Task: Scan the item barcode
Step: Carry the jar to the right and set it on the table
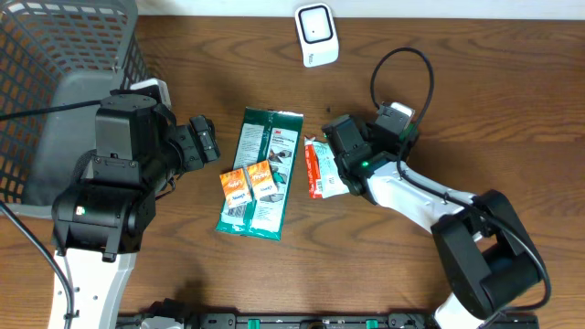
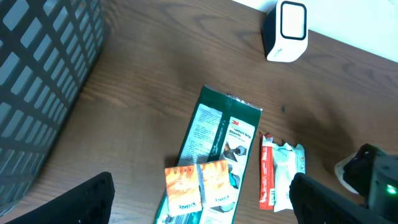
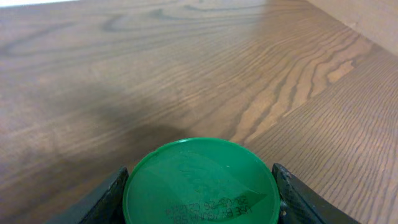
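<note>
My right gripper (image 3: pixel 199 186) is shut on a round green lid (image 3: pixel 200 180) with printed date text; the container below the lid is hidden. In the overhead view that gripper (image 1: pixel 345 151) sits right of a red-and-white packet (image 1: pixel 322 169), and the held item is covered by it. The white barcode scanner (image 1: pixel 315 35) stands at the table's far edge, also seen as the scanner (image 2: pixel 286 31). My left gripper (image 2: pixel 199 208) is open, hovering to the left of two orange sachets (image 2: pixel 199 185) that lie on a long green packet (image 2: pixel 217 140).
A grey wire basket (image 1: pixel 55 55) fills the far left corner. The green packet (image 1: pixel 260 174) with the orange sachets (image 1: pixel 249 183) lies mid-table. A black cable (image 1: pixel 402 68) loops behind the right arm.
</note>
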Controlling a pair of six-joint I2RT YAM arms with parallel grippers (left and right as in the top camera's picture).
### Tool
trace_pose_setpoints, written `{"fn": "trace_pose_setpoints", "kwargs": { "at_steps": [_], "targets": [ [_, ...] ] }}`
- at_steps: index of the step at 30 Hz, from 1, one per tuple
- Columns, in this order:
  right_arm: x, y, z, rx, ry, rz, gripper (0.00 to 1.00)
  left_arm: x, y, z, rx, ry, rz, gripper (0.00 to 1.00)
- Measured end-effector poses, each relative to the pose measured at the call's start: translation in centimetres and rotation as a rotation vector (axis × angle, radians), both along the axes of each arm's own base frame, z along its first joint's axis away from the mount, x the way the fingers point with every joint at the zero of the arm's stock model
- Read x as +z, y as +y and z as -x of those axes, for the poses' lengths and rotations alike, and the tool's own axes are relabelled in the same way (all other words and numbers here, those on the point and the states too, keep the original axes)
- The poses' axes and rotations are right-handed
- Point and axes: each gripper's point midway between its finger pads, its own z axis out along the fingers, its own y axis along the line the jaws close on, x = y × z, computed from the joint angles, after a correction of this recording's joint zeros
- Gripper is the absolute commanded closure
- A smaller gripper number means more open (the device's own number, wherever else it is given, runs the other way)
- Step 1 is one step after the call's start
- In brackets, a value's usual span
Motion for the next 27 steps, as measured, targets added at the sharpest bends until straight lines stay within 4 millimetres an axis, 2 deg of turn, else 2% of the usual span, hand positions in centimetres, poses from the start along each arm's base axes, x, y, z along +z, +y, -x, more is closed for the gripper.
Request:
{"fn": "trace_pose_setpoints", "kwargs": {
  "at_steps": [6,8,12,17,22,25,27],
  "targets": [
    [-1.2,-0.1,0.1,0.018,0.056,0.049,0.85,0.0,0.0,0.0,0.000,0.000,0.000,0.10],
    [-1.2,-0.1,0.1,0.020,0.059,0.052,0.68,0.0,0.0,0.0,0.000,0.000,0.000,0.10],
    [-1.2,0.0,0.1,0.028,0.070,0.059,0.44,0.0,0.0,0.0,0.000,0.000,0.000,0.10],
    [-1.5,-0.2,0.4,0.050,0.121,0.099,0.34,0.0,0.0,0.0,0.000,0.000,0.000,0.10],
    [-1.7,-0.2,1.0,0.067,0.168,0.137,0.32,0.0,0.0,0.0,0.000,0.000,0.000,0.10],
    [-1.8,0.0,1.2,0.077,0.182,0.151,0.18,0.0,0.0,0.0,0.000,0.000,0.000,0.10],
    [-1.8,0.2,1.3,0.086,0.188,0.158,0.13,0.0,0.0,0.0,0.000,0.000,0.000,0.10]
  ]
}}
